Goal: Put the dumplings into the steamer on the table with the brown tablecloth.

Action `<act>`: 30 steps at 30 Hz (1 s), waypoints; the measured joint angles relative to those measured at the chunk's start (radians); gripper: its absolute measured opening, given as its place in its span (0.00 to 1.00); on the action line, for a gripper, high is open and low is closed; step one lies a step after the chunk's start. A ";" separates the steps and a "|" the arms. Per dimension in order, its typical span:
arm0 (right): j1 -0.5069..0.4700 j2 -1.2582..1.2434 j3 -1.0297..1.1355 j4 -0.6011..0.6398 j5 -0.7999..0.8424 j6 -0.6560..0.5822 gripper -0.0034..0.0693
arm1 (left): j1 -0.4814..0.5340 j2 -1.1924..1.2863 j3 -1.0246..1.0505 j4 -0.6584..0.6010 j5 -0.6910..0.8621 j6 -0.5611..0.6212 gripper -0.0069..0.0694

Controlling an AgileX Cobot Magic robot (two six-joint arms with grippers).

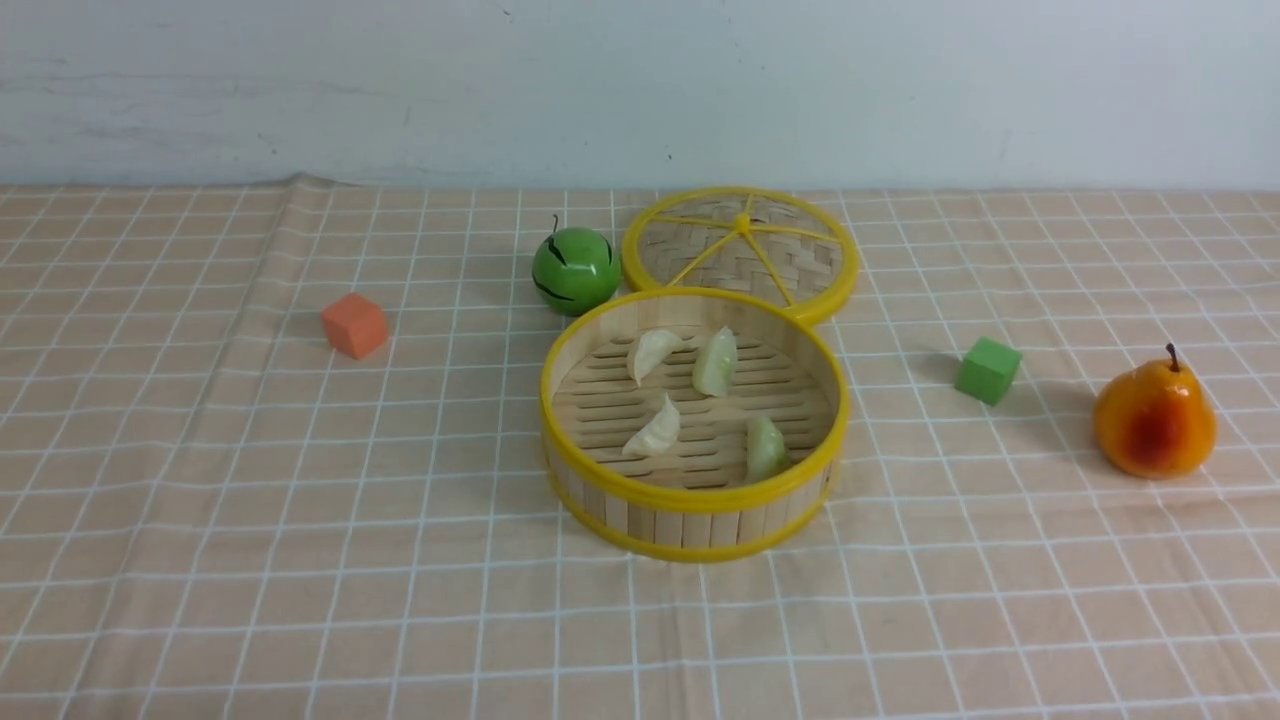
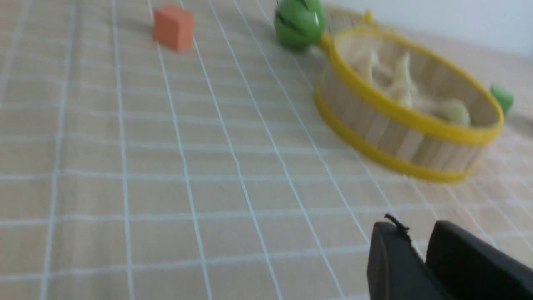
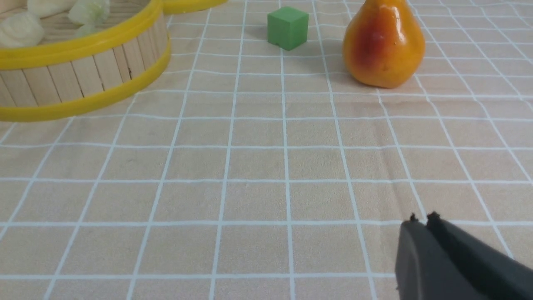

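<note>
Orange cube (image 1: 354,325) off on the left. Green apple (image 1: 575,270) just beside the woven lid (image 1: 741,250) near the back. Green cube (image 1: 988,370) over on the right, pear (image 1: 1154,417) standing upright further right.

The brown tablecloth (image 1: 300,520) carries the steamer (image 1: 690,510), lid (image 1: 740,250), two cubes, apple (image 1: 575,270) and pear (image 1: 1155,420).

The steamer (image 1: 694,425) is set mid-table (image 1: 200,560), four dumplings (image 1: 655,352) held inside. The lid (image 1: 741,250) is placed just behind it, the apple (image 1: 575,268) behind-left, one cube (image 1: 354,325) far left, another cube (image 1: 988,370) and the pear (image 1: 1154,418) right.
</note>
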 joint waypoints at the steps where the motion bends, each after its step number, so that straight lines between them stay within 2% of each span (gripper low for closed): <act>1: 0.000 0.000 0.000 0.000 0.000 0.000 0.08 | 0.033 -0.027 0.001 -0.006 -0.001 0.029 0.26; 4: 0.000 0.000 0.000 0.000 0.000 0.000 0.08 | 0.128 -0.054 0.002 -0.013 0.022 0.121 0.26; 8: 0.000 0.000 0.000 0.000 0.000 0.000 0.09 | 0.186 -0.054 0.002 -0.022 0.078 0.152 0.24; 14: 0.000 0.000 0.000 0.000 0.000 0.000 0.11 | 0.202 -0.054 0.005 -0.066 0.233 0.170 0.07; 19: 0.000 0.000 0.000 0.000 0.000 0.000 0.11 | 0.203 -0.054 0.005 -0.073 0.236 0.227 0.07; 30: 0.000 0.000 0.000 0.000 0.000 0.000 0.13 | 0.263 -0.054 0.005 -0.076 0.237 0.240 0.07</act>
